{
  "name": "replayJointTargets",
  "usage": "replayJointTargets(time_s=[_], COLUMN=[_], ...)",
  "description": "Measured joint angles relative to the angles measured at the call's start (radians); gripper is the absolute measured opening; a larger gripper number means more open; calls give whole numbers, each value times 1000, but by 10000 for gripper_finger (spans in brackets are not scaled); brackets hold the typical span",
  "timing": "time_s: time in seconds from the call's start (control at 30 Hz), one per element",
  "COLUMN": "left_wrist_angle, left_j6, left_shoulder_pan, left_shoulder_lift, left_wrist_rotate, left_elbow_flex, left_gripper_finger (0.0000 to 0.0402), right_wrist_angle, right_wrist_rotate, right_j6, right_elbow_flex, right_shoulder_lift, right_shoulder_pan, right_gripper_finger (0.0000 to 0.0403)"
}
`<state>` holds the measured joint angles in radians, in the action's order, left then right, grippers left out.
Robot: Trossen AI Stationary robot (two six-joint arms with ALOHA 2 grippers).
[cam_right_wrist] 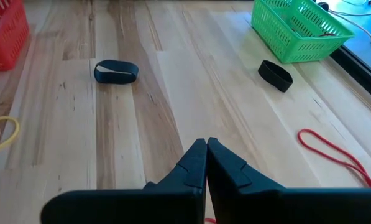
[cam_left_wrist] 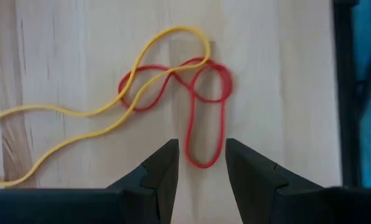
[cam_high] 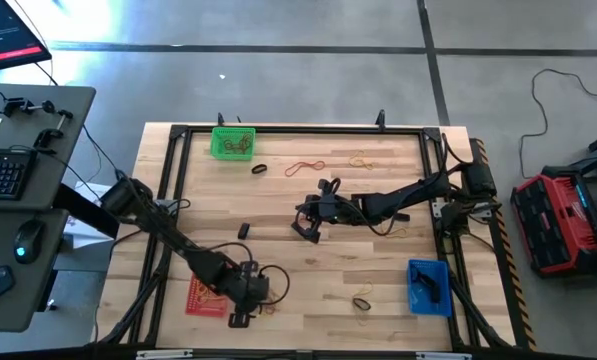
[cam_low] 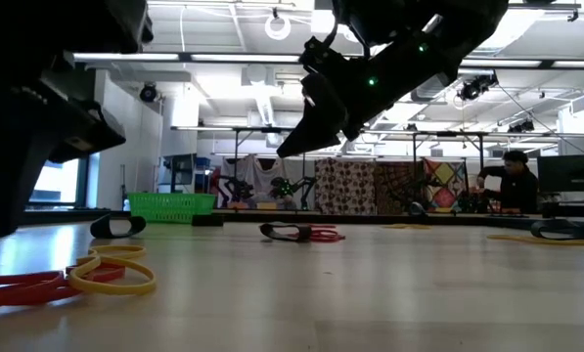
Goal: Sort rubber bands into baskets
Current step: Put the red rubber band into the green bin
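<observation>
Left wrist view has the left gripper (cam_left_wrist: 201, 165) part-open, holding nothing, straddling the near end of a red rubber band (cam_left_wrist: 205, 118) lying lengthwise away, just beside the red basket (cam_high: 200, 297).

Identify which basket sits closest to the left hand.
The red basket, right beside the left hand; the green basket and blue basket lie farther off.

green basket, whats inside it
The green basket holds a few dark bands, seen from above. How many there are, and whether smaller bands lie beneath them, cannot be told; from the low view its mesh wall hides the contents.
</observation>
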<state>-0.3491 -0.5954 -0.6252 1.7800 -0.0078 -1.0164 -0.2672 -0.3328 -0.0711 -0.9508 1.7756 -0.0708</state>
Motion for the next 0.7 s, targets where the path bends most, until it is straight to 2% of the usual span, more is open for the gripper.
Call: replayJointTargets(time_s=[0.57, 0.7], left_wrist_angle=[21, 21], left_j6=[-21, -33], left_shoulder_pan=[0, 1], left_shoulder_lift=[73, 74], left_wrist_rotate=[-12, -23], left_elbow_flex=[-4, -4], left_gripper_finger=[124, 106], right_wrist_angle=[0, 0], right_wrist_rotate=[0, 0], right_j6=[4, 4], right_elbow_flex=[0, 0], right_shoulder_lift=[0, 0], right_shoulder_pan=[-2, -2], right_gripper_finger=[0, 0])
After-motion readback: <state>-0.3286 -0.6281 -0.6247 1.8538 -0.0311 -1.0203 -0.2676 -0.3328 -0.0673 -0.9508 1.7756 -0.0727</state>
